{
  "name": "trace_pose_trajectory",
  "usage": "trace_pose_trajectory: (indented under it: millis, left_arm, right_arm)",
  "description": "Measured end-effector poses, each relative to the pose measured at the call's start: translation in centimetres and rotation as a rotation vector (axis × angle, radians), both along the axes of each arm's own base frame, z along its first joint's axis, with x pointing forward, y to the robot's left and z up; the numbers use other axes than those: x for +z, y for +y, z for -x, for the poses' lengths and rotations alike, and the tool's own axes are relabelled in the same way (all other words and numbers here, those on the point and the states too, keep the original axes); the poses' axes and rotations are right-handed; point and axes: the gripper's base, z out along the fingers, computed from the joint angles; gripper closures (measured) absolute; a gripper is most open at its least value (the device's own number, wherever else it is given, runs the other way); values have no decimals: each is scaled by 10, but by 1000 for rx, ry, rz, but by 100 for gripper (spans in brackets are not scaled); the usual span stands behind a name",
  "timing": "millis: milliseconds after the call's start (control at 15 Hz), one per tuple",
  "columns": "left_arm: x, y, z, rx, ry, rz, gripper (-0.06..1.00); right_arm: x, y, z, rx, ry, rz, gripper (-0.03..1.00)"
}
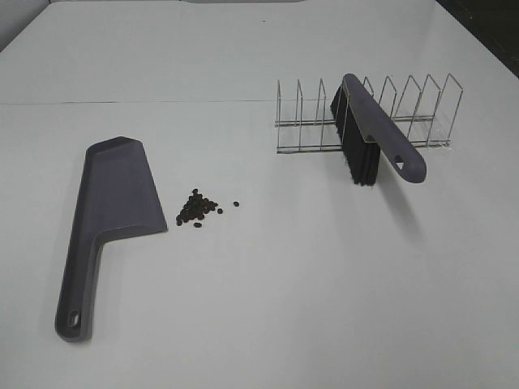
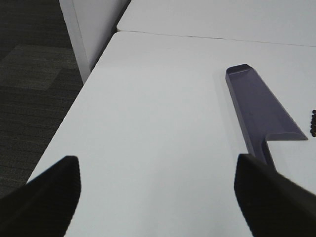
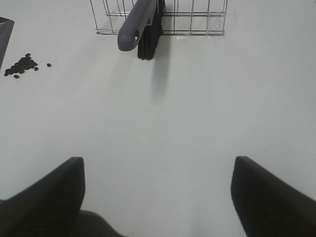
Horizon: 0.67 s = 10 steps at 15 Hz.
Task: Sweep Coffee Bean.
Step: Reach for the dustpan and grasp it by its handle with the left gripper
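Finding left hand [image 2: 158, 191] and right hand [image 3: 158, 192] wide and empty, noted the coffee bean [image 1: 197, 210] clustered on the desk [image 1: 284, 292] just beside the dustpan [image 1: 113, 194] mouth, the brush [image 1: 381, 134] leaning in the wire rack [image 1: 422, 101] well apart; judged a firm handle grasp and flat-held dustpan necessary.

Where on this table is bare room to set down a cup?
Free: the wide near area of the table, right of the dustpan and in front of the brush; also the far strip behind the wire rack. Crowded: between dustpan and coffee beans, and around the rack.
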Motion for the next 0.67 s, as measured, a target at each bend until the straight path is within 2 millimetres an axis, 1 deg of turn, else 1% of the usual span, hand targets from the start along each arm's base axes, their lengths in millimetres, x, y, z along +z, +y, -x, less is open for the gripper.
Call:
trace_pose_trajectory:
  millis: [667]
  left_arm:
    - [0,0,0,1,0,-1,17]
  right_arm:
    - [0,0,0,0,0,0,20]
